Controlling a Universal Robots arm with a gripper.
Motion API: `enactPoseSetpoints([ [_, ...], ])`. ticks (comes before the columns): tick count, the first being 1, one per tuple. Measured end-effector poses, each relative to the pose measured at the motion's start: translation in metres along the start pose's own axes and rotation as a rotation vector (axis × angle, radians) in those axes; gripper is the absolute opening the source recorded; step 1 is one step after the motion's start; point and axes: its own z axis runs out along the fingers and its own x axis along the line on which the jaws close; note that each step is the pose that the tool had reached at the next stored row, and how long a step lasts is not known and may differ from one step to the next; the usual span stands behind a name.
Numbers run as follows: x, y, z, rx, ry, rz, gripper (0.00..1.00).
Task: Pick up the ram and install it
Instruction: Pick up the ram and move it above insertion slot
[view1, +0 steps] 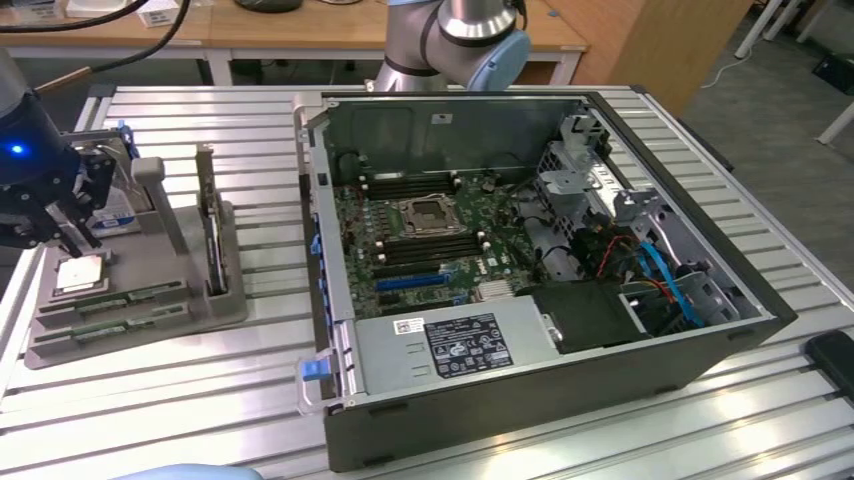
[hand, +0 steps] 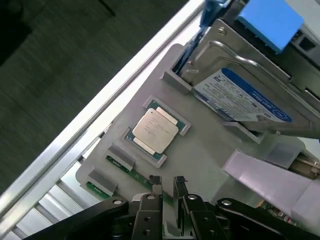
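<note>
The ram (hand: 129, 171) is a thin green stick lying on edge in a slot of the grey parts holder (hand: 200, 160), with a second green stick (hand: 98, 189) in the slot beside it. In the exterior view both sticks (view1: 131, 297) lie at the holder's front, at that view's left. My gripper (hand: 167, 184) hovers over the processor chip. Its two dark fingers stand a narrow gap apart, open and holding nothing. In the exterior view the gripper (view1: 70, 240) hangs just above the holder (view1: 200, 305).
A square silver processor chip (hand: 155, 131) and a silver hard drive with a blue-white label (hand: 245, 97) sit in the same holder, along with an upright card (view1: 207, 215). The open computer case (view1: 534, 380) shows its motherboard (view1: 427, 230). The table edge (hand: 125, 95) runs close by.
</note>
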Motion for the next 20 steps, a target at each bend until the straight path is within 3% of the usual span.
enactPoseSetpoints([
  [20,0.0001,-0.0001,0.0017,-0.0123,0.0187,-0.362,0.24],
])
